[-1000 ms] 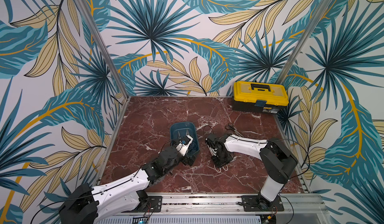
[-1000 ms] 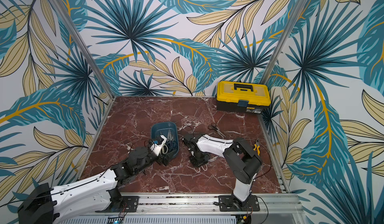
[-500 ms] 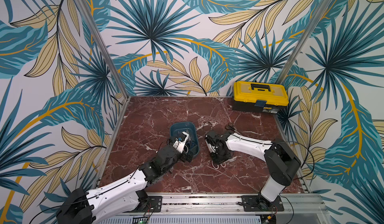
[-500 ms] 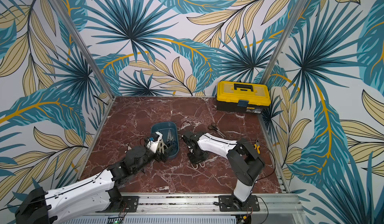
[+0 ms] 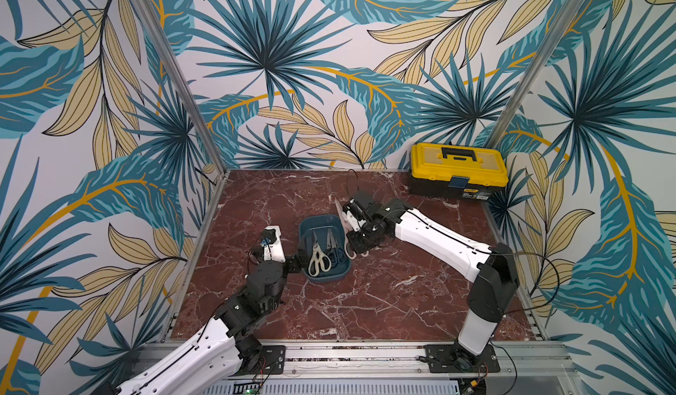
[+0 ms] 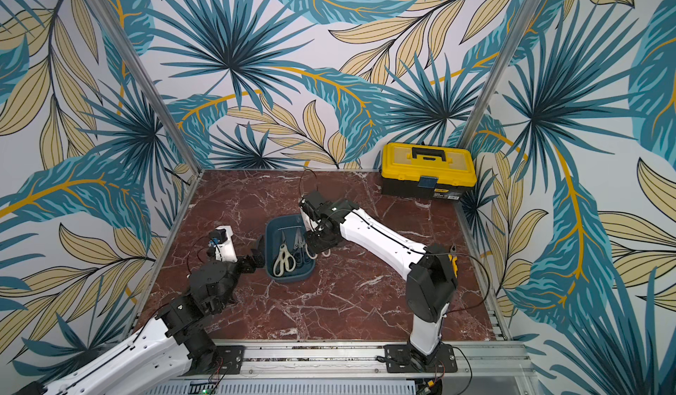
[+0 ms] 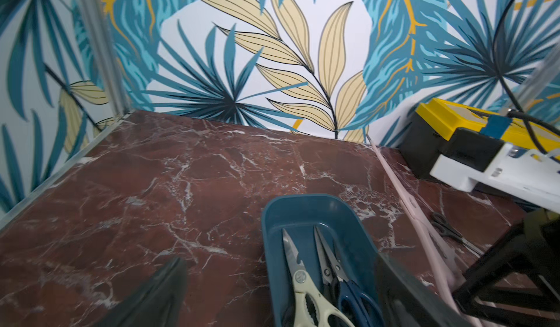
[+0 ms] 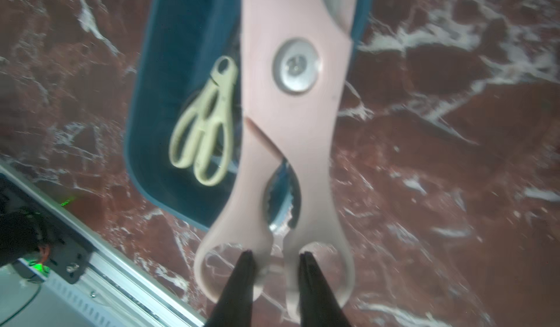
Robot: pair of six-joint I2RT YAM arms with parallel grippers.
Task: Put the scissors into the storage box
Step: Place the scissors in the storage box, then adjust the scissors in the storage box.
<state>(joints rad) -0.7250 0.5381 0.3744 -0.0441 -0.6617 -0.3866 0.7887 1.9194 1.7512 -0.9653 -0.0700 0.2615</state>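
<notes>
A red marble table [image 5: 365, 301] fills the floor of the walled cell. The two arms reach in from its near edge: the left arm [image 5: 205, 349] from the near left corner and the right arm [image 5: 439, 239] from the near right, both bent toward the middle. A yellow and black toolbox [image 5: 459, 170] stands shut in the far right corner, well apart from everything else.

The storage box [image 5: 329, 279], a dark blue tub without a lid, sits near the middle of the table, its long side running near to far. The left jaws stand wide and hold nothing. They sit at the box's left wall, and I cannot tell whether they touch it.

The right jaws are closed narrowly on a large pale pinkish pair of scissors [image 8: 291, 113], the black fingers [image 8: 242, 280] pinching the handles where the two loops meet. This pair hangs tilted just beside the box's right wall, blades pointing up and far, loops low [image 6: 311, 254]. Whether the loops touch the table I cannot tell.

Inside the box a cream-handled pair [image 5: 317, 259] lies flat, blades toward the far end. A blue-handled pair [image 7: 354, 298] lies just right of it, pointing the same way.

A small black pair [image 7: 448, 228] lies on the table to the right of the box, under the right arm. A yellow-handled tool [image 6: 453, 261] peeks out behind that arm's elbow near the right edge.
</notes>
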